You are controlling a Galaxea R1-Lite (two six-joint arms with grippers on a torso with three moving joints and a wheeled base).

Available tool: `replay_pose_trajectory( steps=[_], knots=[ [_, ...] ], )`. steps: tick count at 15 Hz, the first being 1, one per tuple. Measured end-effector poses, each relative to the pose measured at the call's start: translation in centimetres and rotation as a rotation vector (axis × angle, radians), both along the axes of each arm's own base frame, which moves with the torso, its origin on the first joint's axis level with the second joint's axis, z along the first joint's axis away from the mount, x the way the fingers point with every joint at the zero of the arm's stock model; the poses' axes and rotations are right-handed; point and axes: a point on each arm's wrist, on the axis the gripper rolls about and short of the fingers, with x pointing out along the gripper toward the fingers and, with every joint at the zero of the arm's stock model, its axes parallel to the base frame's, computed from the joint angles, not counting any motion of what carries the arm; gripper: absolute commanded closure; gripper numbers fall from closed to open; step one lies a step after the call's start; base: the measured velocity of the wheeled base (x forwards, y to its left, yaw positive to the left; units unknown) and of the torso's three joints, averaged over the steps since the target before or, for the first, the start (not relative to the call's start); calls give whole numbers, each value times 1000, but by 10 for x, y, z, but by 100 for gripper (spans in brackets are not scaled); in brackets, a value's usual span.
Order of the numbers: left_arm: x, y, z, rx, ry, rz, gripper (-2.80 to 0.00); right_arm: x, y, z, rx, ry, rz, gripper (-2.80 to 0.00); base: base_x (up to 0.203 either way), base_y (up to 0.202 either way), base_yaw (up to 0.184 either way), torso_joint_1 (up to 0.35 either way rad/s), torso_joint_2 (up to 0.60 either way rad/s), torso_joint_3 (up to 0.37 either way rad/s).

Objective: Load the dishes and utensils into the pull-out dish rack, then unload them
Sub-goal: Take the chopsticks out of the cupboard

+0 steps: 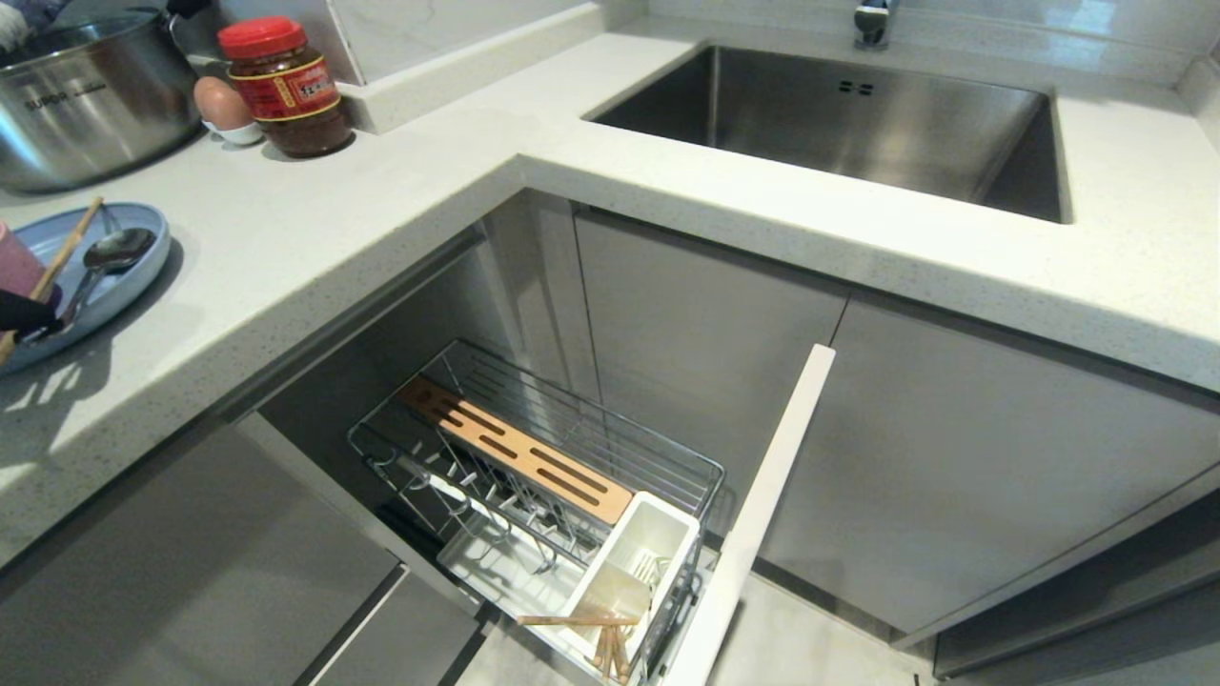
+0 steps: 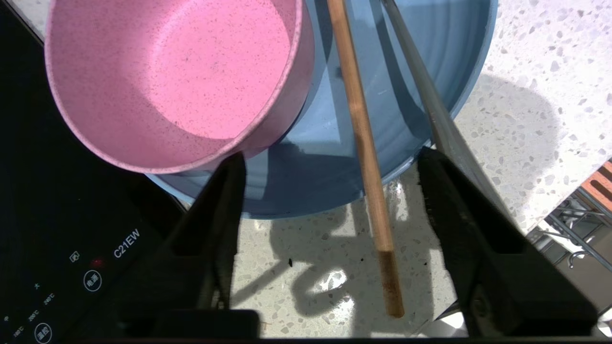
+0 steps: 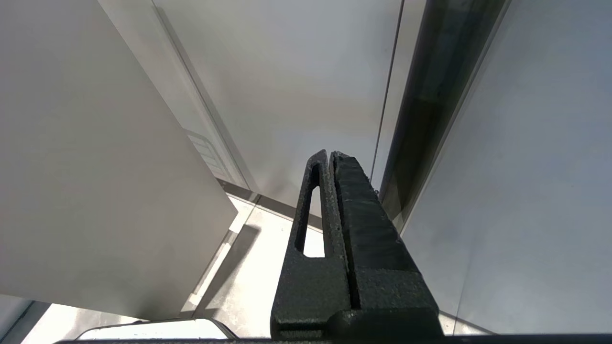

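Black jaws of the left gripper (image 2: 330, 172) stand wide apart and hold nothing, poised low over the near rim of the light-blue plate (image 2: 420, 71) at the bench's (image 1: 381, 200) left edge. One wooden chopstick (image 2: 366, 157) lies between the two fingers, its butt overhanging the plate onto the speckled bench; neither finger touches it. Against the other finger (image 2: 454, 200) runs the handle of the silver spoon (image 2: 430, 100), contact unclear. Inside the plate sits the pink bowl (image 2: 177, 81), beside a black induction hob (image 2: 57, 229).

Below the bench's front edge, the pull-out dish rack (image 1: 534, 467) stands drawn out between grey cabinet fronts, its plate prongs bare, open floor before it. More chopsticks (image 1: 596, 634) rest at the front end by the white cutlery cup (image 1: 634, 562).

Down beside a cabinet panel, the right gripper (image 3: 331, 157) hangs parked, jaws pressed together.

Behind the plate stand a steel pot (image 1: 86, 95), a red-lidded jar (image 1: 286, 86) and an egg (image 1: 221, 103).
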Motion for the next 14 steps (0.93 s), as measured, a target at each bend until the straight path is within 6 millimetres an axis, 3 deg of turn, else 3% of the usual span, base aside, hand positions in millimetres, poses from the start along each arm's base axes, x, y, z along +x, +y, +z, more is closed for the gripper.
replay_pose_trajectory(
  steps=[7,8,14],
  knots=[
    [-29,-6,14,20,-97,9,-280,0,0,0,0,0,0,0,0,0,0,0,0,0],
    [-36,-7,17,24,-123,12,0,0,0,0,0,0,0,0,0,0,0,0,0,0],
    [-64,-13,54,-59,-477,76,0,0,0,0,0,0,0,0,0,0,0,0,0,0]
  ],
)
